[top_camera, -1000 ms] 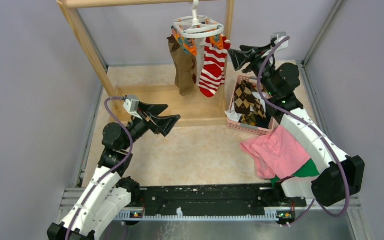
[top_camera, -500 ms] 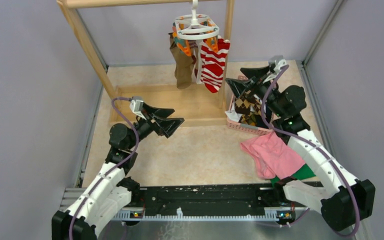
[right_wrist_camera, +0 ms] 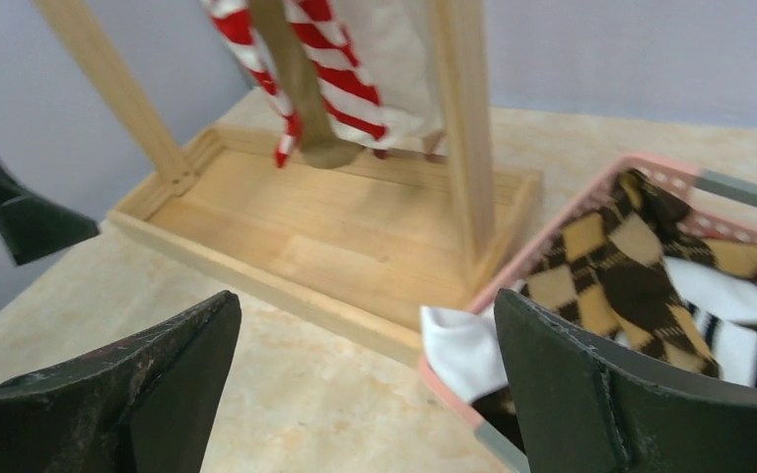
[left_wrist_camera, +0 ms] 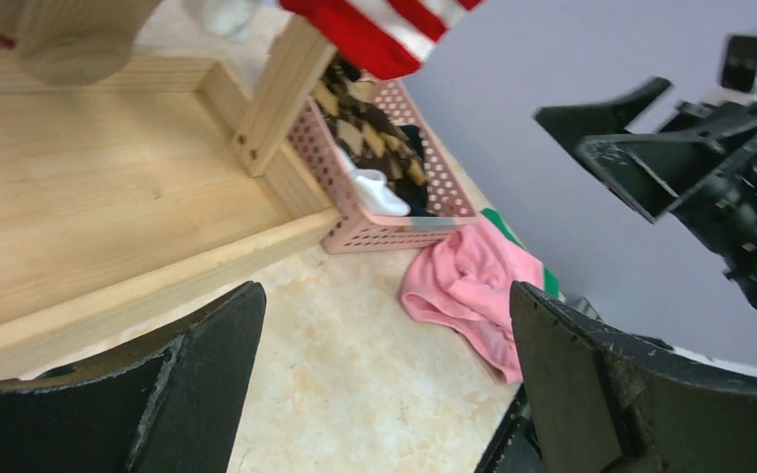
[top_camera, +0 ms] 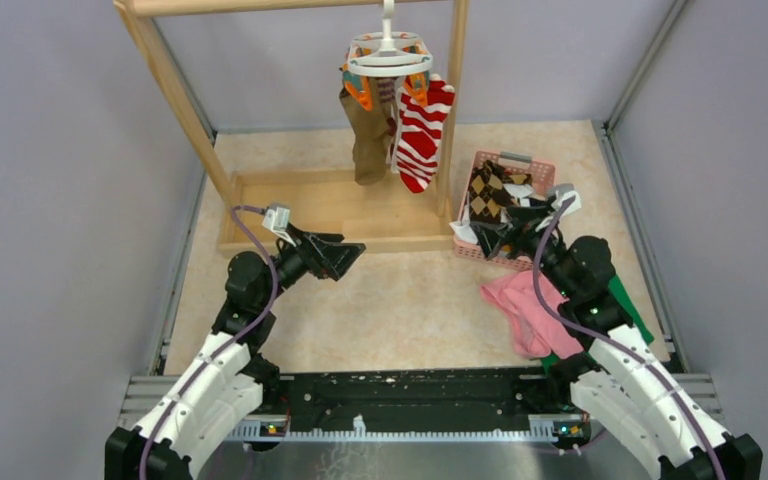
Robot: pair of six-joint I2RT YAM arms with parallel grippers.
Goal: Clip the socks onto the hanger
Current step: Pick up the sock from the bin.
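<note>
Hanger 1 | brown sock 1 | striped sock 1 | basket 1

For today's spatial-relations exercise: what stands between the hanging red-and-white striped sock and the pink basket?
The rack's wooden upright post, between striped sock and basket; the top view shows it.

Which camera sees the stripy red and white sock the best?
The top external view: the whole striped sock hangs from the hanger there, top to toe. The left wrist view catches only its toe at the top edge. The right wrist view shows its lower part, cut off above and partly behind the brown sock.
</note>
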